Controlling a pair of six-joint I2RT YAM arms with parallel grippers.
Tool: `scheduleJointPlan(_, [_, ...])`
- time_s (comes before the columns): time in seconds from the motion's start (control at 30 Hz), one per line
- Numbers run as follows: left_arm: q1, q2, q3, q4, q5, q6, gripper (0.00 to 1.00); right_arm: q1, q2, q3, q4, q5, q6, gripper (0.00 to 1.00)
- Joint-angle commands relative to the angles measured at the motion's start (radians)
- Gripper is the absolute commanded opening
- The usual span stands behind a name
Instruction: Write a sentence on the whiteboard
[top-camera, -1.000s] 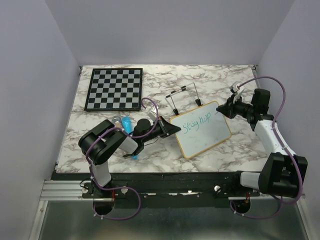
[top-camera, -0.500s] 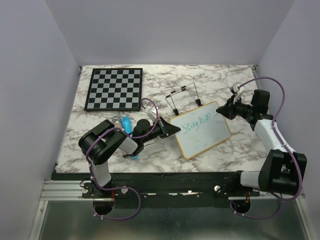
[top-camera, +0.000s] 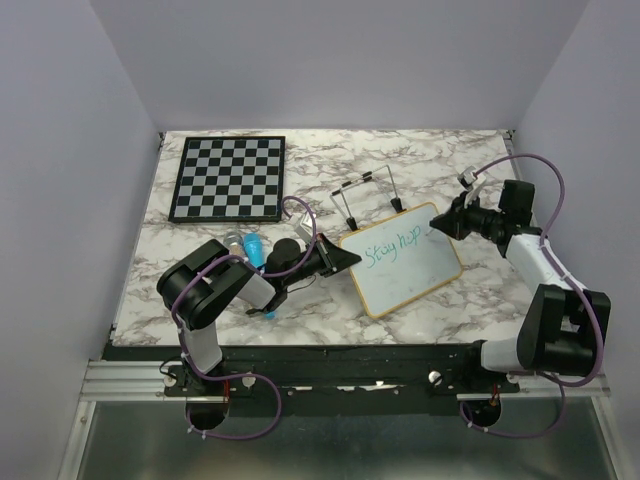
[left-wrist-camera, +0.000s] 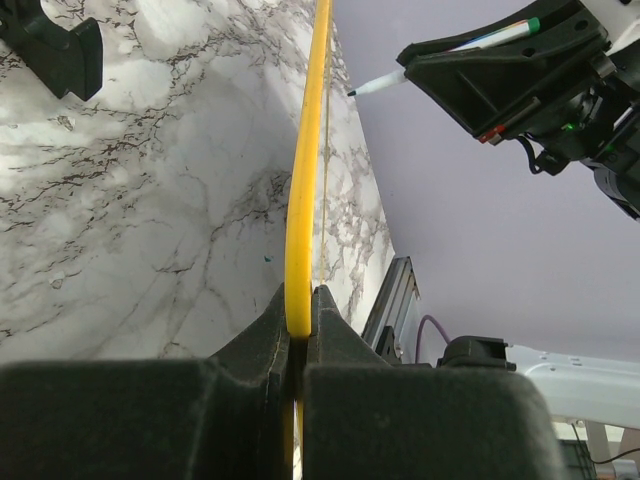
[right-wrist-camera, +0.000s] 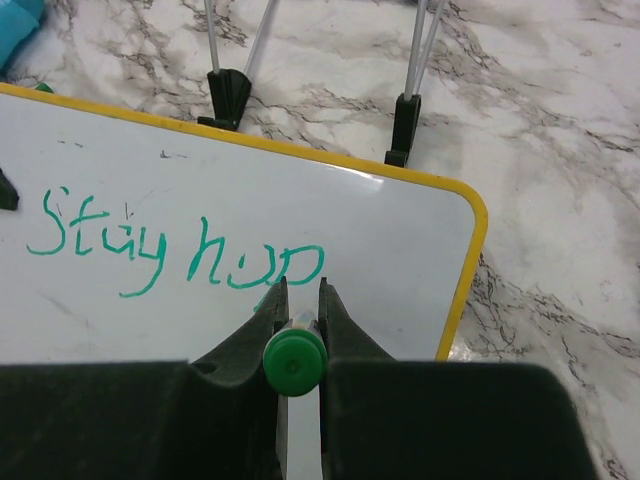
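So, left gripper (left-wrist-camera: 300, 305): pinched the whiteboard (top-camera: 415, 272) by its edge, bracing it against pen pressure.
Right gripper (right-wrist-camera: 298, 300): clamped on the green marker (right-wrist-camera: 294, 361), aimed at the sentence (right-wrist-camera: 175, 250), which was unfinished.

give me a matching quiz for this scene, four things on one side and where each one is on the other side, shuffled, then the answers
Things
1. whiteboard
2. chessboard
3. marker
4. wire stand

Places
A. far left corner of the table
B. clamped in the right gripper, tip over the writing
C. its edge pinched by the left gripper
D. on the table just beyond the whiteboard's far edge

Pairs: 1-C, 2-A, 3-B, 4-D
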Motion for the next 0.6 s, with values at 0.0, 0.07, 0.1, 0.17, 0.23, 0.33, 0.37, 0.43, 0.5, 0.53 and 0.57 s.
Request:
scheduleJointPlan(0.0, [0.004, -0.010, -0.005, 0.060, 0.018, 0.029, 0.00, -0.007, 0.032, 0.011, 0.029, -0.030, 0.030, 0.01])
scheduleJointPlan(0.07, [0.004, -0.010, -0.004, 0.057, 0.018, 0.029, 0.00, -0.007, 0.038, 0.012, 0.035, -0.030, 0.036, 0.01])
scheduleJointPlan(0.1, [0.003, -0.011, -0.002, 0.057, 0.018, 0.029, 0.00, -0.007, 0.041, 0.014, 0.035, -0.028, 0.038, 0.01])
scheduleJointPlan(0.17, [0.003, -0.010, -0.002, 0.054, 0.018, 0.030, 0.00, -0.007, 0.044, 0.015, 0.037, -0.025, 0.039, 0.01])
scheduleJointPlan(0.23, [0.003, -0.010, 0.002, 0.051, 0.019, 0.032, 0.00, -0.007, 0.050, 0.018, 0.040, -0.021, 0.041, 0.01])
scheduleJointPlan(0.33, [0.003, -0.008, 0.004, 0.048, 0.021, 0.032, 0.00, -0.007, 0.058, 0.024, 0.043, -0.015, 0.046, 0.01])
scheduleJointPlan(0.37, [0.004, -0.010, 0.004, 0.046, 0.021, 0.032, 0.00, -0.007, 0.059, 0.026, 0.043, -0.015, 0.047, 0.01])
scheduleJointPlan(0.43, [0.001, -0.013, 0.004, 0.045, 0.021, 0.033, 0.00, -0.006, 0.068, 0.028, 0.046, -0.012, 0.049, 0.01])
scheduleJointPlan(0.5, [0.001, -0.016, 0.002, 0.040, 0.018, 0.035, 0.00, -0.006, 0.073, 0.031, 0.044, -0.011, 0.050, 0.01])
scheduleJointPlan(0.53, [0.001, -0.016, 0.004, 0.040, 0.019, 0.035, 0.00, -0.006, 0.073, 0.031, 0.049, -0.013, 0.052, 0.01])
scheduleJointPlan(0.57, [0.001, -0.016, 0.004, 0.039, 0.018, 0.035, 0.00, -0.006, 0.071, 0.028, 0.055, -0.016, 0.056, 0.01])
